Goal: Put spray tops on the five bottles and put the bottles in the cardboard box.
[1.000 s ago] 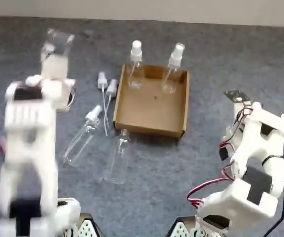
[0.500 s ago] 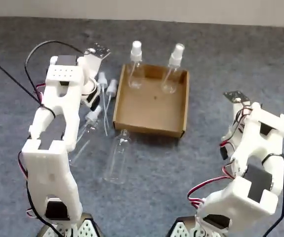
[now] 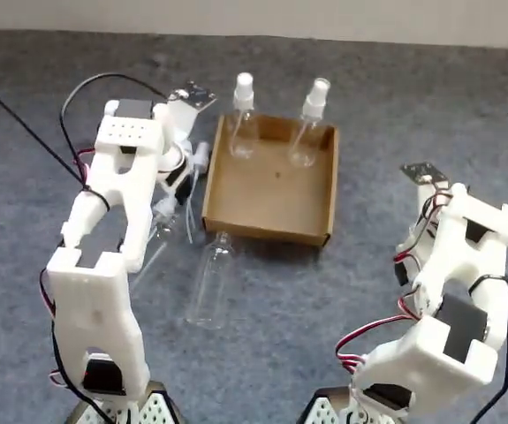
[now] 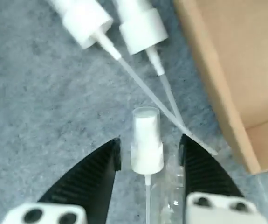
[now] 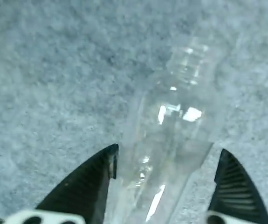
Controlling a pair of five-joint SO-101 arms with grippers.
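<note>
Black plastic jaws on the left gripper (image 4: 150, 139), about half open and straddling a loose white spray top (image 4: 146, 156) beside an uncapped clear plastic bottle (image 4: 166, 198) lying on the grey carpet (image 4: 40, 93). Not pinching anything yet, with gaps on both sides of the cap. Long axis of that top running straight back under the gripper, nozzle end pointing away toward two loose white spray tops (image 4: 85, 21) with thin dip tubes. Brown cardboard box (image 4: 227, 70) just beside all that. So: top sitting crosswise to the closing direction, looks ready for a squeeze, just guessing though.

Further out in the high view, an uncapped clear bottle (image 3: 209, 283) lying near the box's front wall, plus two topped bottles (image 3: 243, 119) standing inside at the far wall. Left arm clearly the nearer one to the lot.

Over on the right gripper (image 5: 167, 151), well apart from the box, jaws set wide around a bare-necked clear bottle (image 5: 175, 116). Not pinching its body, neck pointing away.
</note>
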